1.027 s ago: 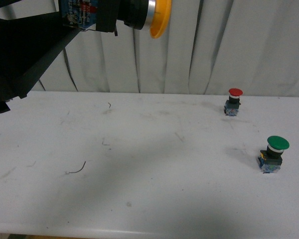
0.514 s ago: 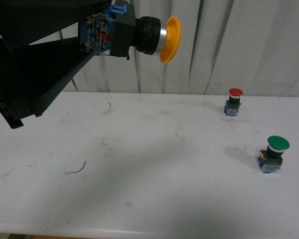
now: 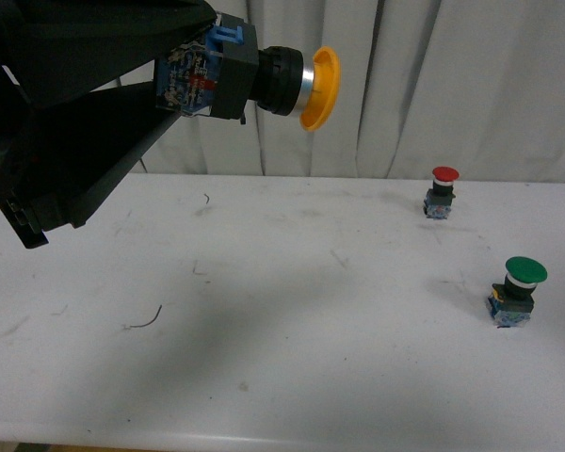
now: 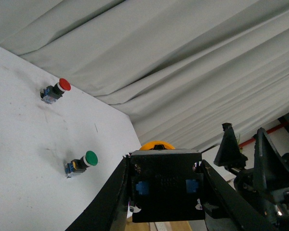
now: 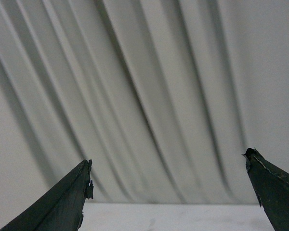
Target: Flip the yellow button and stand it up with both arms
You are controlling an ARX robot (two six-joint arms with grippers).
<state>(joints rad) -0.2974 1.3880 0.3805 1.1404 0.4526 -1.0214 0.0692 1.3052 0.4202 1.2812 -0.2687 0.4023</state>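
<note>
— Starting at the far left?

— Big black left tool (image 3: 190,71), wedge-fingered, pinching the small yellow-orange-capped push button (image 3: 273,80) by its blocky black-and-blue base. Held high in the air, well above the white desk (image 3: 282,282), lying sideways with the round cap turned to the right, in front of the pale grey pleated curtain (image 3: 452,85).

— Same grip from the left wrist camera?

— Yes. Black fingers (image 4: 121,192) pressed against both sides of the base, with only a sliver of yellow cap peeking past its far edge.

— And down on the desk?

— Toward the left, a thin dark curl of scrap (image 3: 146,318); hard to tell what exactly. Further right, close to the curtain, a small red-capped push button (image 3: 443,193), standing upright. Right of that and nearer the camera, a larger green-capped push button (image 3: 518,292), also upright, well apart from the red one.

— Both seen from the left wrist too?

— Both, small and far below the held button.

— Lastly, the right side?

— Seen from the left wrist too, and from its own wrist camera: right tool (image 5: 168,161), spread wide, two black fingertips at opposite edges, with curtain folds and a strip of desk showing between.
</note>
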